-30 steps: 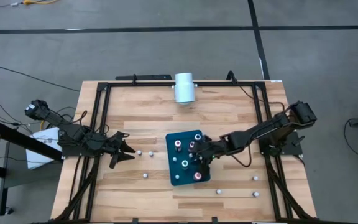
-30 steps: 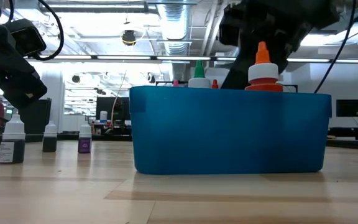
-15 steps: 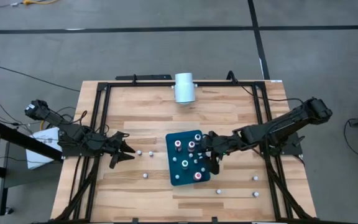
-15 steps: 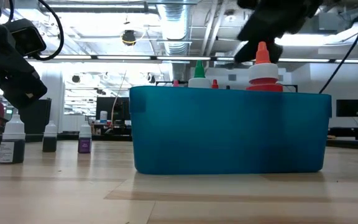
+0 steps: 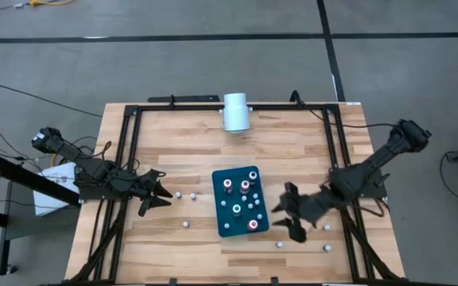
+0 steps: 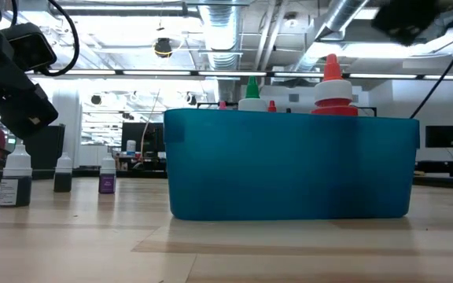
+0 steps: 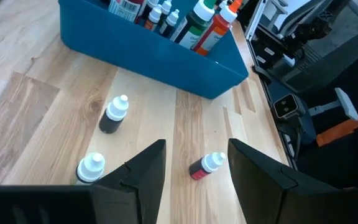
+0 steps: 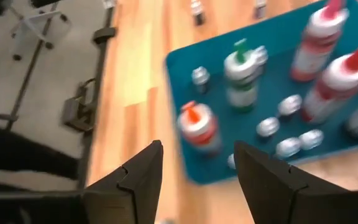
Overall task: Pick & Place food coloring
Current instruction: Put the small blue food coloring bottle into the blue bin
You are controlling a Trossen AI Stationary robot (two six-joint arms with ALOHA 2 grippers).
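While both arms are seen over the wooden table (image 5: 181,135), the scene is laid out as follows.

Table: a white cylinder (image 5: 235,111) is stood at its 12 o'clock edge.
Teal tray (image 5: 221,226): placed near the table's middle; several food coloring bottles (image 5: 244,187) are held upright inside it, red, green and orange tops showing above the wall in the low view.
Left gripper (image 5: 159,195): held at 9 o'clock of the tray, well apart from it; its fingers are spread and nothing is pinched.
Right gripper (image 5: 289,219): held at 4 o'clock of the tray, just beside its wall; its fingers are parted and empty.
Loose bottles (image 7: 114,114): small ones are scattered on the boards, some between the left gripper and the tray, others at 4 to 5 o'clock of the tray.
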